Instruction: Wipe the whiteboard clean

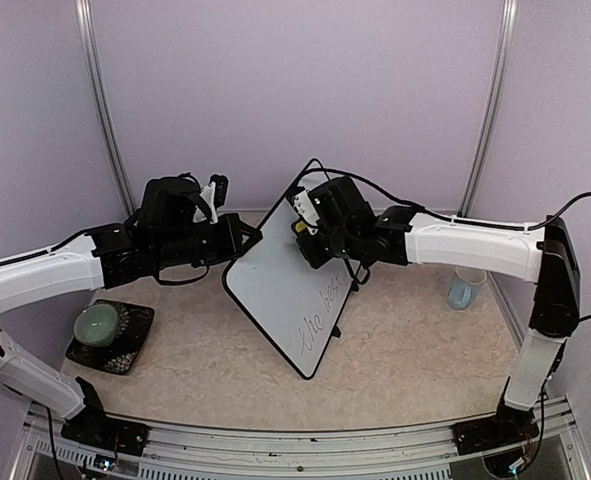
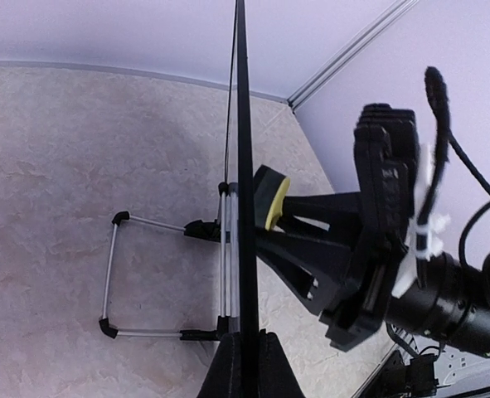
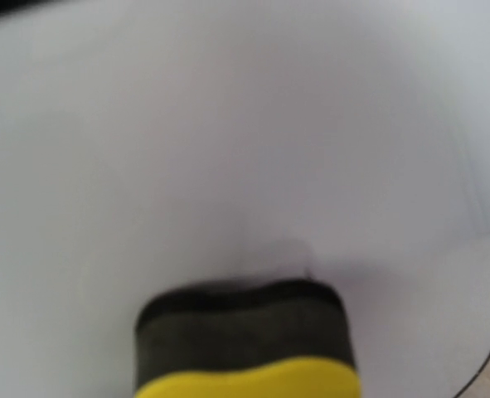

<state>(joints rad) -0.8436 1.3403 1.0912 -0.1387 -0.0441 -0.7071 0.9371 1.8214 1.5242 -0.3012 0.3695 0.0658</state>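
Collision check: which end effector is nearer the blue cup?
Right. The right end effector holds the eraser against the whiteboard, left of the blue cup; the left end effector clamps its far edge.

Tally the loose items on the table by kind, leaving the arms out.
whiteboard: 1
yellow-and-black sponge eraser: 1
blue cup: 1
pale green round object: 1
black mat under it: 1
Total: 5
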